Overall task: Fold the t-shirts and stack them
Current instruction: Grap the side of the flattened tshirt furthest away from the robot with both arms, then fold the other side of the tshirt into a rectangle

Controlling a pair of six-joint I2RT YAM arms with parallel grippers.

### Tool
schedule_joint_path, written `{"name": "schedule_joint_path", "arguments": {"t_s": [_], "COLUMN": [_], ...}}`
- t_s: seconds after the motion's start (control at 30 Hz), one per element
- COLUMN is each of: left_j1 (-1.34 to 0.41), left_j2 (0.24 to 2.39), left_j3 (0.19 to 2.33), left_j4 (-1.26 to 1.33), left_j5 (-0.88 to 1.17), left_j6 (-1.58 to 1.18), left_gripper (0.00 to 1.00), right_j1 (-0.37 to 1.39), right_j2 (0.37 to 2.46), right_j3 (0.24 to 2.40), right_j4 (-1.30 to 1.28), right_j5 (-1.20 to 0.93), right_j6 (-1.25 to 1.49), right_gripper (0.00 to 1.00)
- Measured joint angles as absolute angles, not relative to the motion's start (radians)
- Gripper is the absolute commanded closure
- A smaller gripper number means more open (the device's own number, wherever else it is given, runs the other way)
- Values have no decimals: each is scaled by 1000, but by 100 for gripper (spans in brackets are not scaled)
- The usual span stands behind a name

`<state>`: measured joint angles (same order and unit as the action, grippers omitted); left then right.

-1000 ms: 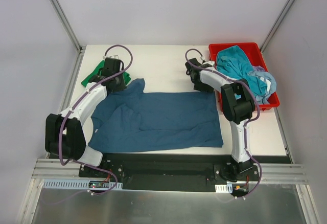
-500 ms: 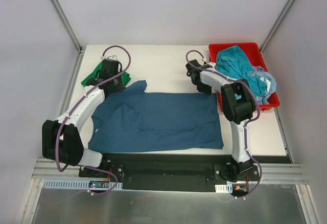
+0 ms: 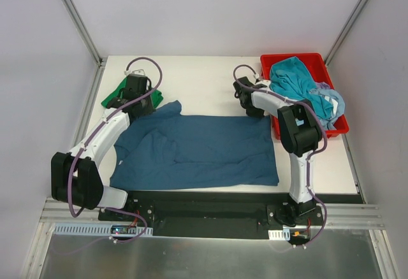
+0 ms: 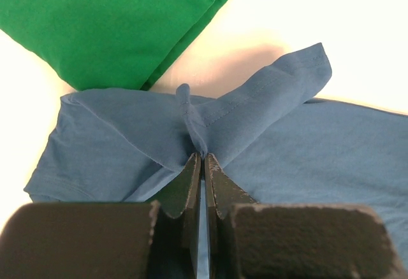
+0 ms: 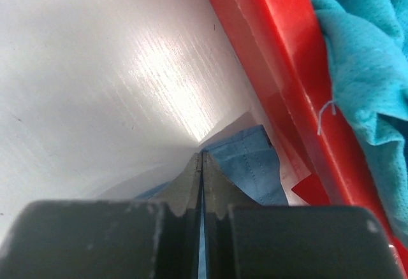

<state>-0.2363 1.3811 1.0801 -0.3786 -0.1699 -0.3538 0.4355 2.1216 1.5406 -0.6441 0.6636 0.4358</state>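
Note:
A dark navy-blue t-shirt [image 3: 197, 148] lies spread across the white table. My left gripper [image 3: 144, 106] is shut on a pinch of its far left shoulder fabric [image 4: 203, 132], which bunches up at the fingertips [image 4: 191, 171]. Just beyond it lies a folded bright green t-shirt [image 3: 116, 92] [image 4: 115, 24]. My right gripper [image 3: 256, 108] [image 5: 203, 157] is shut on the navy shirt's far right corner [image 5: 252, 164], low against the table beside the red bin. A teal t-shirt [image 3: 290, 78] [image 5: 363, 56] and a pale blue one [image 3: 328, 104] lie heaped in that bin.
The red bin [image 3: 290, 57] [image 5: 268, 69] stands at the back right, its wall right next to my right gripper. Frame posts and white walls bound the table. A black base rail [image 3: 204, 212] runs along the near edge.
My right gripper has shut on the navy shirt's far right corner. The left gripper, holding its pinch, has barely moved.

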Motion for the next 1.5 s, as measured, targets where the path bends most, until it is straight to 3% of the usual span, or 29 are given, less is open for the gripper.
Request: {"name": "schedule_joint_path", "arguments": {"t_s": [0.53, 0.97, 1.2, 1.5], "left_j1": [-236, -236, -236, -236], "left_j2": [1242, 800, 607, 572], "left_j3": [982, 673, 665, 694], "left_j4": [-369, -432, -547, -686], "left_j5": [-157, -176, -243, -274], "left_j6": [-406, -721, -806, -834], "left_gripper": [100, 100, 100, 100], "right_j1": [524, 583, 598, 598], "right_j2": [1830, 1642, 1544, 1483], "right_j3": [1290, 1068, 1003, 957], "right_j4": [-452, -458, -471, -482], "right_j5": [647, 672, 685, 684], "right_j6": [337, 341, 339, 332], "right_gripper": [100, 100, 100, 100]}}
